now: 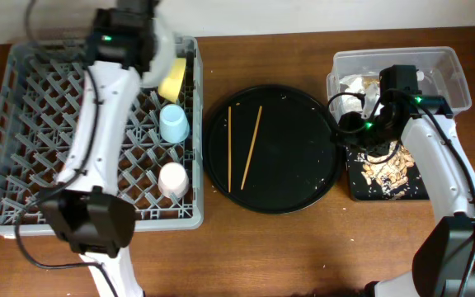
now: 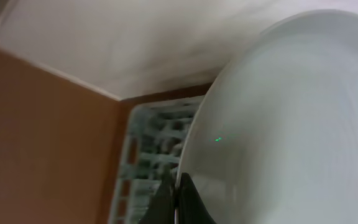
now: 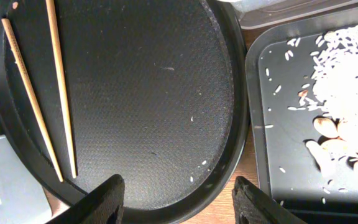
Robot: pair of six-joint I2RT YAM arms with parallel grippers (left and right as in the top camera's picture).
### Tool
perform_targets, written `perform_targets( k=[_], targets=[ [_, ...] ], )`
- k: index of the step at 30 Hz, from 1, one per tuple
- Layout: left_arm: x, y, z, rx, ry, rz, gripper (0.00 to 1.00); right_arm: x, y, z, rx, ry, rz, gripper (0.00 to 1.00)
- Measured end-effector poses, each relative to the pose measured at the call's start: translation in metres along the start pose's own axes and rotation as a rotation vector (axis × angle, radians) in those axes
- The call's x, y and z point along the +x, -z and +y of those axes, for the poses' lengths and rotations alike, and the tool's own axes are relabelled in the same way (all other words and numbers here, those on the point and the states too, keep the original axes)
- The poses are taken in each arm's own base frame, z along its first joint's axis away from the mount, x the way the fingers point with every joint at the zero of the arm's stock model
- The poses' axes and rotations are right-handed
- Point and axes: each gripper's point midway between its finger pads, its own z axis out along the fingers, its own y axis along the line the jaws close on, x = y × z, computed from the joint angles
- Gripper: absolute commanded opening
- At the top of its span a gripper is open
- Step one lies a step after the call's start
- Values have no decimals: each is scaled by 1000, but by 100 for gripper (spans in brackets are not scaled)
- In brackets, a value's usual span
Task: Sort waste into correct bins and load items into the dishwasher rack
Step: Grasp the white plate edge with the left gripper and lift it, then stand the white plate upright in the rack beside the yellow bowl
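My left gripper (image 2: 176, 194) is shut on the rim of the pale grey plate (image 2: 291, 124) and holds it on edge over the back of the dishwasher rack (image 1: 23, 107). In the overhead view the plate (image 1: 162, 56) is next to the yellow item (image 1: 174, 79). The blue cup (image 1: 174, 124) and pale cup (image 1: 172, 179) stand in the rack. Two chopsticks (image 1: 244, 147) lie on the round black tray (image 1: 295, 165). My right gripper (image 3: 182, 202) is open and empty over that tray's right rim. Napkins (image 1: 357, 87) lie in the clear tub (image 1: 444, 62). Food scraps (image 1: 390, 169) lie in the black rectangular tray (image 1: 355, 186).
In the right wrist view the chopsticks (image 3: 58, 87) lie at the far left of the round tray (image 3: 154, 93). The rectangular tray (image 3: 272, 155) with scraps (image 3: 347, 81) sits close on the right. A strip of brown table (image 1: 303, 256) runs along the front.
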Motion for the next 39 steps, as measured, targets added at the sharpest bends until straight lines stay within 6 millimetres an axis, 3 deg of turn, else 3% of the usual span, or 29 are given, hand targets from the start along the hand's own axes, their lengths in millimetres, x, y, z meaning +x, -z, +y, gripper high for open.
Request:
perform_targets(
  k=[2,5,8,12,18,19,20,21,22,23,24,27,31,34,37,39],
  targets=[
    [6,-15,28,-50,41,14,0,0,0,0,0,0,0,57],
    [9,-20,37,-63,54,19,0,0,0,0,0,0,0,57],
    [9,-35,26,-76,48,23,0,0,0,0,0,0,1,57],
    [36,-81,-3,-138,-25,128,0,0,0,0,0,1,1,58],
    [39,-84,-12,-120,-20,133,0,0,0,0,0,0,0,58],
    [40,-83,-19,-90,-28,135,5,0,0,0,0,0,0,58],
    [41,-82,-25,-62,-39,139,15,0,0,0,0,0,0,58],
    [41,-80,-32,-37,-43,137,42,0,0,0,0,0,0,58],
    [40,-77,-43,9,-52,133,59,0,0,0,0,0,0,58],
    [40,-72,-58,55,-69,133,71,0,0,0,0,-1,0,58],
    [38,-68,-68,89,-81,126,73,0,0,0,0,-1,0,58],
    [31,-56,-91,148,-91,99,76,0,0,0,0,0,0,58],
    [30,-48,-97,200,-51,111,76,0,0,0,0,1,1,58],
    [11,-28,-99,316,18,71,76,0,0,0,0,0,0,58],
    [-1,21,-114,553,44,34,72,0,0,0,0,0,-2,58],
    [9,64,-145,757,13,73,65,-1,0,0,-1,1,-2,58]
  ],
)
